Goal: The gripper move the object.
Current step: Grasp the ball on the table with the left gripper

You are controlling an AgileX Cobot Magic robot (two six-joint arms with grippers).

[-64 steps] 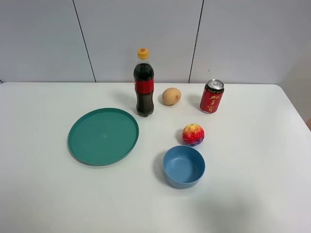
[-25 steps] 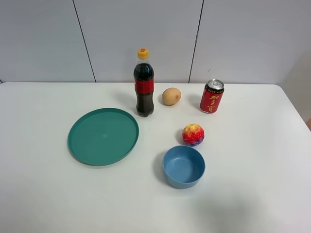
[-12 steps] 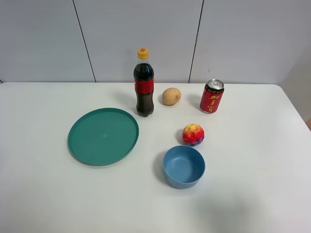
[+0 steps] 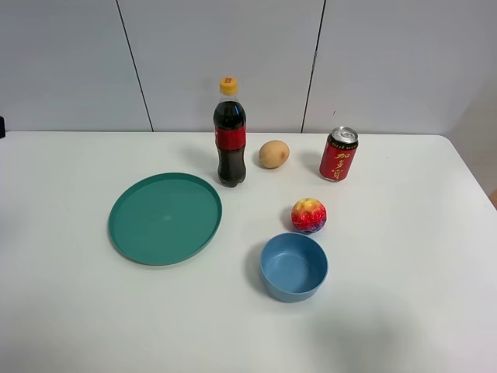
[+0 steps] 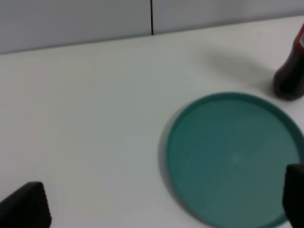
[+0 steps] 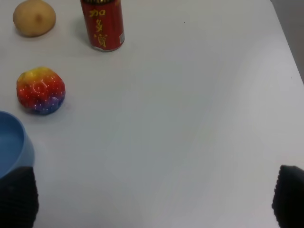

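Only cropped tips of left gripper (image 5: 159, 202) and right gripper (image 6: 153, 195) show, jaws spread; the object (image 4: 308, 215) lies centre-right, untouched.

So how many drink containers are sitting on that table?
2. The cola bottle stands at the back, right of the green plate; the red can stands further right, behind the colourful ball. None looks hidden.

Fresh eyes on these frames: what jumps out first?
The mottled red, yellow and purple ball pops most, sitting on the white table just behind the blue bowl, right of centre. Next comes the big teal plate on the left, with the dark cola bottle upright behind its right edge and a red can further right.
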